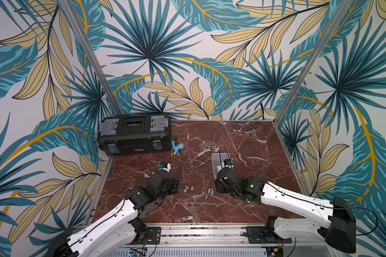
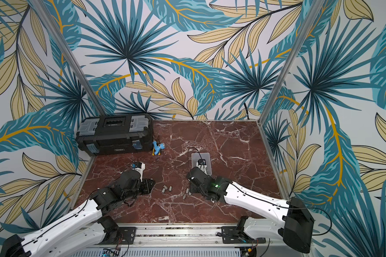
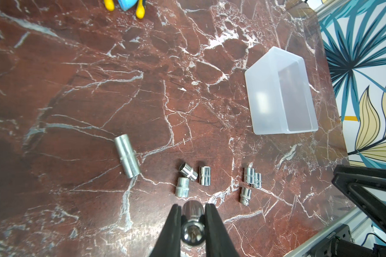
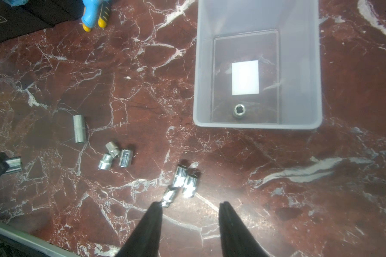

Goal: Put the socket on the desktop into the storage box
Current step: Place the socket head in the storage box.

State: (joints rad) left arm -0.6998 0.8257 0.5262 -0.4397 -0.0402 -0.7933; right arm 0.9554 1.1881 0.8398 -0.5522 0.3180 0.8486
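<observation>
Currently, low-centre in both top views, we are clamping our left gripper (image 3: 192,208) on a shiny chrome cylindrical socket (image 3: 192,224); our right gripper (image 4: 191,204) is gaping empty near the translucent pale-grey storage box (image 4: 257,125).

Your socket count comes to nine. One short socket (image 4: 239,110) stands inside the storage box (image 4: 203,66), next to its single white label (image 4: 245,77). Seven lie on the desktop (image 3: 76,100) outside the storage box: a near trio (image 3: 249,175) closest to it, a far trio (image 3: 204,175) a little further from it, and one long socket (image 3: 127,155) furthest out. The ninth socket (image 3: 192,231) sits clamped in your left gripper (image 3: 192,205). Well away from the storage box you also have one black toolbox (image 1: 134,142) and one blue toy (image 1: 176,148).
</observation>
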